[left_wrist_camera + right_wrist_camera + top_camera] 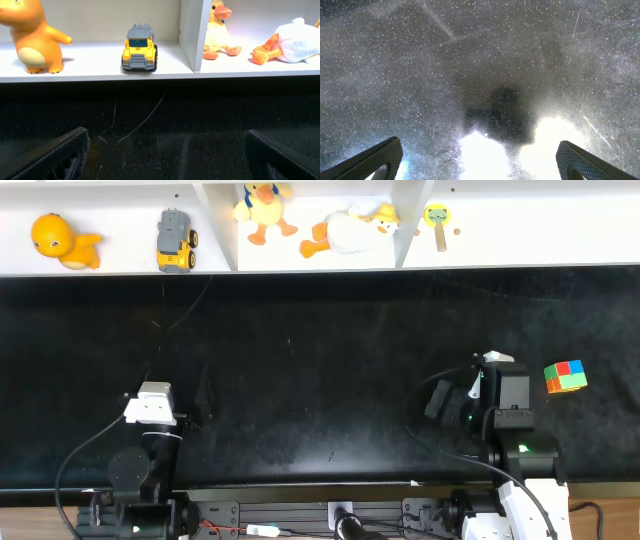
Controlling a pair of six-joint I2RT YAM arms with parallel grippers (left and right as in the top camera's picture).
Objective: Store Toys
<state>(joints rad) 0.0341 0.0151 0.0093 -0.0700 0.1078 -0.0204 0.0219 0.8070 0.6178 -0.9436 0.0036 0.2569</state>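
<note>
Currently your left gripper [166, 132] hangs open at the near left of the black table [320, 380]. Your right gripper [479, 145] is open at the near right. The colored cube [565, 376] lies just right of it. The truck [176, 240] and ducks [265, 208] sit on the far shelf [300, 265].

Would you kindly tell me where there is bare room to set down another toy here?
The right compartment is bare beyond the small stick toy. The black table is open from the shelf front to the colourful cube. Crowded: the middle compartment, with the yellow duck and white duck.
</note>
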